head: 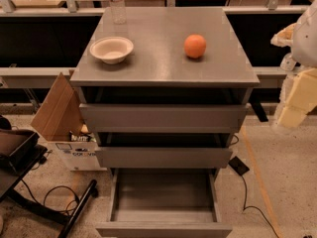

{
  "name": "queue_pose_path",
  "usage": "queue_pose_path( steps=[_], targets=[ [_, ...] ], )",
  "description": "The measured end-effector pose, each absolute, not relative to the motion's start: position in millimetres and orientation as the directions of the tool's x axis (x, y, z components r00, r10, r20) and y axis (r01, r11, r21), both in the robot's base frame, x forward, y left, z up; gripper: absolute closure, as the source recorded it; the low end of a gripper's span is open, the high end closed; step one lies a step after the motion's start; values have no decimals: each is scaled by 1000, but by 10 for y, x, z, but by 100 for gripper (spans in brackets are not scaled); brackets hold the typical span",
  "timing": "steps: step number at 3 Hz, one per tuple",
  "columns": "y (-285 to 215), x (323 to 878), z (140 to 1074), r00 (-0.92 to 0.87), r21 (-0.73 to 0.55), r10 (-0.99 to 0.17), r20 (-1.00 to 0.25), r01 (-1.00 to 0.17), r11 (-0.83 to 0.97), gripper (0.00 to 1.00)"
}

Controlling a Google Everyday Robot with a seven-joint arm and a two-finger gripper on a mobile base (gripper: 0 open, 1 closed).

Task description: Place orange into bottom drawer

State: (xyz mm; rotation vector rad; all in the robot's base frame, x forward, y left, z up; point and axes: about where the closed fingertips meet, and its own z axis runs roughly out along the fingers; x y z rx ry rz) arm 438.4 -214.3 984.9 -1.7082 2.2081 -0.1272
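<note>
The orange [195, 46] sits on the grey cabinet top [163, 68], right of centre. The bottom drawer [163, 198] is pulled out toward me and its tray shows nothing inside. The two drawers above it are partly out. My gripper [297, 100] hangs at the right edge of the view, beside and to the right of the cabinet, well above the level of the top drawer. It is well clear of the orange and holds nothing that I can see.
A cream bowl [111, 49] sits on the left of the cabinet top, with a clear bottle [117, 4] at the back left. An open cardboard box [62, 118] stands on the floor to the left. A black stand [20, 155] and cables lie lower left, and a cable [242, 172] to the right.
</note>
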Motion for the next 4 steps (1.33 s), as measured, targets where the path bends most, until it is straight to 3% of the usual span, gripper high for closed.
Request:
queue_pose_path(
  steps=[1, 2, 4],
  targets=[
    [-2143, 4384, 9849, -215, -278, -953, -215, -922, 271, 0],
    [-2020, 4674, 9807, -187, -289, -937, -296, -917, 274, 0],
    [-1783, 5687, 9603, -140, -298, -784, -605, -873, 385, 0]
  ],
)
